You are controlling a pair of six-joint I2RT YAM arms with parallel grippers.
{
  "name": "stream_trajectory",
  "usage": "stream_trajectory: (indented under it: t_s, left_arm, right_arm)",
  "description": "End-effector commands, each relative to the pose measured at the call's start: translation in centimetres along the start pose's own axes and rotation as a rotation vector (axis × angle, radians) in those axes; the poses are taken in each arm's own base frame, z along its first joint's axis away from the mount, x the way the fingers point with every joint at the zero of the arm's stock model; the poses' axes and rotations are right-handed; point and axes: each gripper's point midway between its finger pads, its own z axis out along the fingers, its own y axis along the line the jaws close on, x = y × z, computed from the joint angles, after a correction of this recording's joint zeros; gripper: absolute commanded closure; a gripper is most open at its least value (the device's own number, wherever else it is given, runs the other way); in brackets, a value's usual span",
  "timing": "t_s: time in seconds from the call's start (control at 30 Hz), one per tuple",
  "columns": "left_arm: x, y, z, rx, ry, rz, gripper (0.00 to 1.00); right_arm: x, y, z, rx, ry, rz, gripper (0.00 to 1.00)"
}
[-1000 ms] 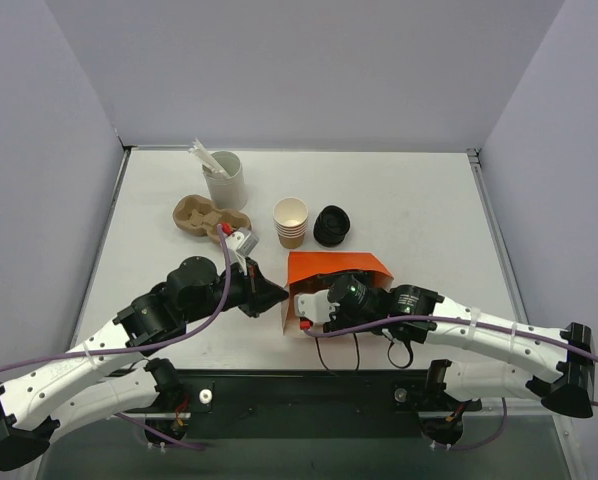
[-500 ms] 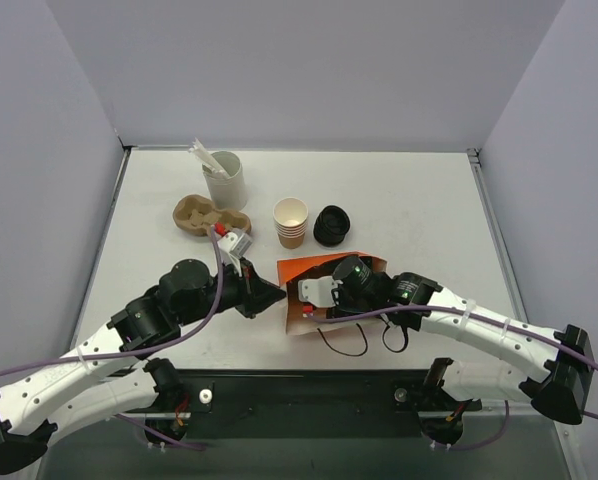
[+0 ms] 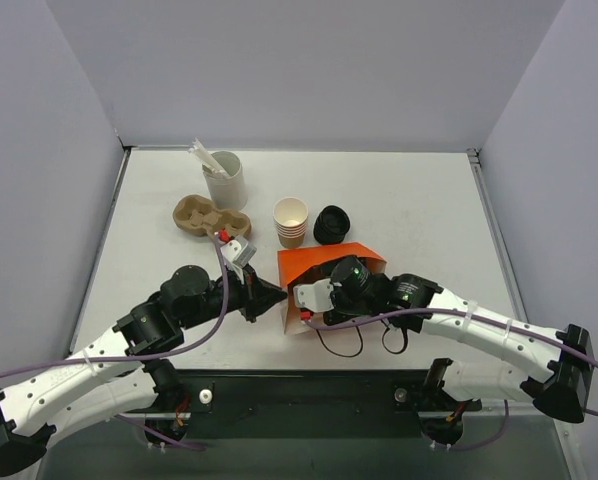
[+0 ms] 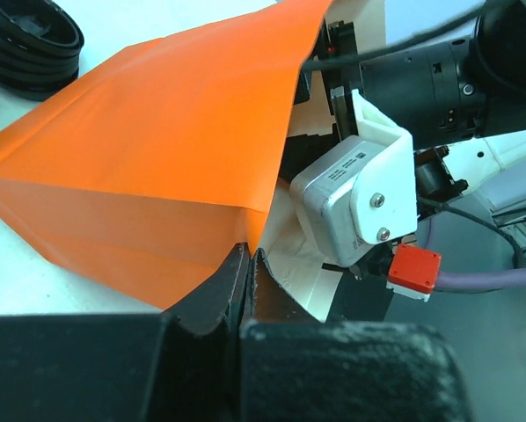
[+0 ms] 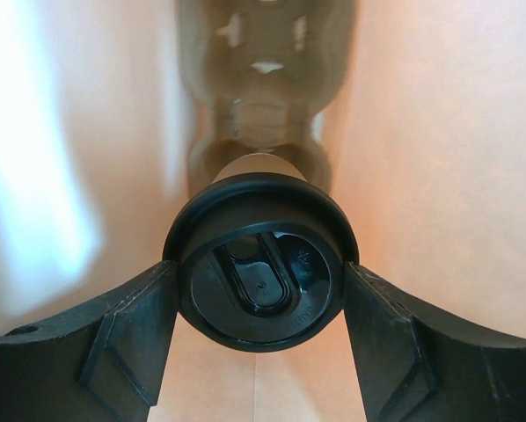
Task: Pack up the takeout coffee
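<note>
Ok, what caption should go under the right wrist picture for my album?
Right gripper clasps the lidded takeout coffee inside the orange bag.

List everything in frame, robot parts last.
takeout coffee: 1, tan cup with black lid, inside the bag
orange bag: 1, orange, standing on the table in front of the cups
lidless cups: 1 stack, tan, mid-table
loose lids: 1 pile, black, right of the cups
cup carriers: 2, tan, one left of the cups, one inside the bag
tub of sticks: 1, white, behind the left carrier
table: 1, white
left gripper: 1, black, shut on the bag's mouth edge
right gripper: 1, black, inside the bag, closed on the coffee
</note>
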Motion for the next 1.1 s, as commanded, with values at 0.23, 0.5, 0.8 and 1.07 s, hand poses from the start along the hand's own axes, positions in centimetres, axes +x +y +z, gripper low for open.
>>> stream_trajectory:
  t_s: [0.23, 0.5, 0.8, 1.07]
  left_arm:
    - [-0.8, -0.8, 0.2, 0.058, -0.053, 0.065, 1.0]
    - [-1.4, -0.8, 0.0, 0.045, -0.068, 0.027, 1.0]
    - [-2.6, 0.2, -1.0, 0.026, -0.109, -0.066, 1.0]
    - [-1.2, -0.2, -0.6, 0.087, -0.045, -0.047, 1.0]
  right_arm:
    - [-0.7, -3.0, 0.8, 0.077, 0.005, -0.054, 0.63]
    - [-0.1, -3.2, 1.2, 0.123, -0.001, -0.007, 0.63]
    - [-0.7, -2.4, 1.0, 0.11, -0.081, 0.007, 0.62]
    - [-0.9, -1.4, 1.8, 0.059, -0.068, -0.052, 0.62]
